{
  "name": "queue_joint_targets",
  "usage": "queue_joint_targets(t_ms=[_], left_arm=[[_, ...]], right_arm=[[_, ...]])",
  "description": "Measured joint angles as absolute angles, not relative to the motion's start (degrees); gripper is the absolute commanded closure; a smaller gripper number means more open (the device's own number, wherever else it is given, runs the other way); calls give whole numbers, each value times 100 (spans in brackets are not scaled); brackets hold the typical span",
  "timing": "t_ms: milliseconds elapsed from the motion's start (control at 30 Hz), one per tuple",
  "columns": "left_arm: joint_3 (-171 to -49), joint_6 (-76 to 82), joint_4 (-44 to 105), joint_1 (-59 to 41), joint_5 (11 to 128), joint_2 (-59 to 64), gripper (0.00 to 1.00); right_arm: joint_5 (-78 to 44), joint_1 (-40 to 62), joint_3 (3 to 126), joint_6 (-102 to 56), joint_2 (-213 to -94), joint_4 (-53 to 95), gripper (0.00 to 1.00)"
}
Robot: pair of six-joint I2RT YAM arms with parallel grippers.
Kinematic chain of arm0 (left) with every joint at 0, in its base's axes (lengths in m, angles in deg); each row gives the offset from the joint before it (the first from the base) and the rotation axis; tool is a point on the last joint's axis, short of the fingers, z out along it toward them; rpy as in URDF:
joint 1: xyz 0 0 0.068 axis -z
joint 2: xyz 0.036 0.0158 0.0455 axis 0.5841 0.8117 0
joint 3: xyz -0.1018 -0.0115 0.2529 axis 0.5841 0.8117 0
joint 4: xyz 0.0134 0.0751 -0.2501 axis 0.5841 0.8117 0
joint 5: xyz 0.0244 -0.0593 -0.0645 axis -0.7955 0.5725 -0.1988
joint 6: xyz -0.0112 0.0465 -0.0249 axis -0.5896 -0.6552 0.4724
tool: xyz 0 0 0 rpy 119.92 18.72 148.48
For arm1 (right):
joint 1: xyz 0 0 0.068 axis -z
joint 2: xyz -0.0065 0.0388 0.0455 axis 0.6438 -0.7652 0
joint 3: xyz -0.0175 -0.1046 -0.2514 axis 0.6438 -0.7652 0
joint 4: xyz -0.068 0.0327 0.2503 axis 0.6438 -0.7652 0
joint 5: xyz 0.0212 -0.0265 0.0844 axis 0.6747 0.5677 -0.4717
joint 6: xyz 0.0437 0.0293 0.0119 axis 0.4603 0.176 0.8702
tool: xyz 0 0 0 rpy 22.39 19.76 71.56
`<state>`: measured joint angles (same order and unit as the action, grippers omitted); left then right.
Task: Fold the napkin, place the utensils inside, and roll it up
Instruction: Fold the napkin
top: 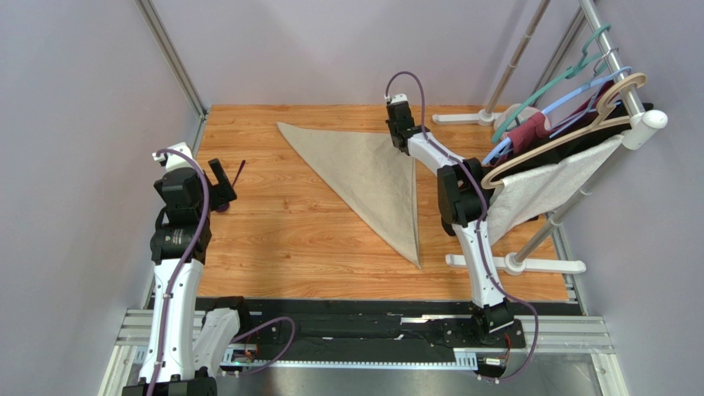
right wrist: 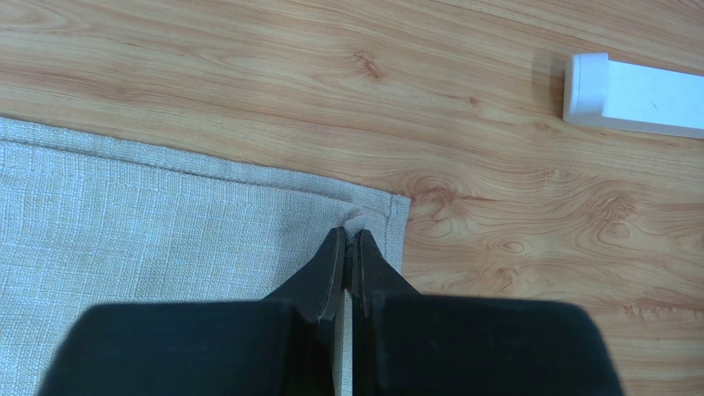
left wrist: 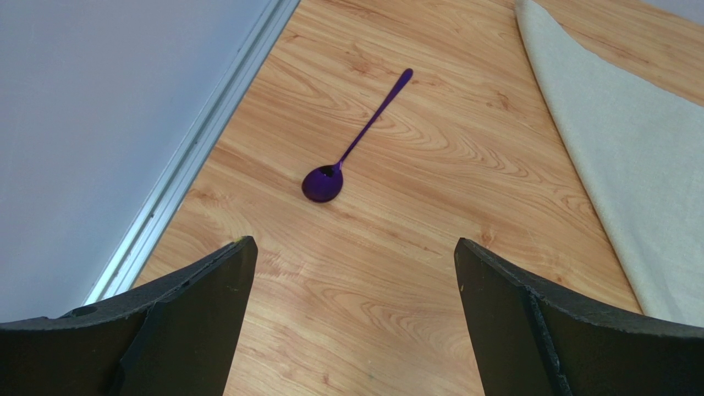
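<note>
The napkin [top: 368,177] lies flat on the wooden table [top: 273,247] as 1 folded triangle, just right of the table's middle. One tip reaches toward 11 o'clock, another points to 6 o'clock, and the third corner sits at about 1 o'clock.

At that 1 o'clock corner is the right gripper [top: 403,147]. In its wrist view the fingers are pressed together [right wrist: 351,238] on a small pucker of cloth just inside the hemmed corner of the napkin [right wrist: 165,214]. At 2 o'clock from the fingertips, apart from the cloth, lies a white rack foot [right wrist: 636,95].

The left gripper [top: 219,175] hangs at the table's 9 o'clock edge, well apart from the napkin, its 2 fingers spread wide and holding nothing [left wrist: 354,247]. Ahead of it, at 12 o'clock in its own view, rests 1 dark-purple spoon [left wrist: 347,153] (the only utensil in sight). The bowl is nearer the gripper and the handle slants to 1 o'clock, on bare wood beside the napkin's edge [left wrist: 644,165].

A clothes rack [top: 578,157] with hangers stands at 3 o'clock.
</note>
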<state>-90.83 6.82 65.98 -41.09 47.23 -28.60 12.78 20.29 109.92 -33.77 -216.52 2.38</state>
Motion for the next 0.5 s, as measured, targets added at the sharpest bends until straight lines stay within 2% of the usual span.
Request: queue_joint_targets(t_ms=[33,67,100,167,267,500], left_arm=[[-9083,682,6601,-4109,4723,-2860,1],[-9083,682,6601,-4109,4723,-2860,1],[-9083,682,6598,-4109,4723,-2860,1],[-9083,682,6601,-4109,4725,-2860,1],[-9083,682,6601,-4109,4740,-2860,1],[-9083,682,6601,-4109,4760,-2860,1]], right_arm=[[1283,2035,11001,-3377,-21652,229,83],[1287,2042,11003,-3372,-21652,229,66],[1302,2051,11014,-3372,-21652,225,56],[1324,2066,11025,-3346,-21652,227,43],[1335,2097,11025,-3398,-21646,227,38],[1204,2092,10627,-3444,-21220,323,34]])
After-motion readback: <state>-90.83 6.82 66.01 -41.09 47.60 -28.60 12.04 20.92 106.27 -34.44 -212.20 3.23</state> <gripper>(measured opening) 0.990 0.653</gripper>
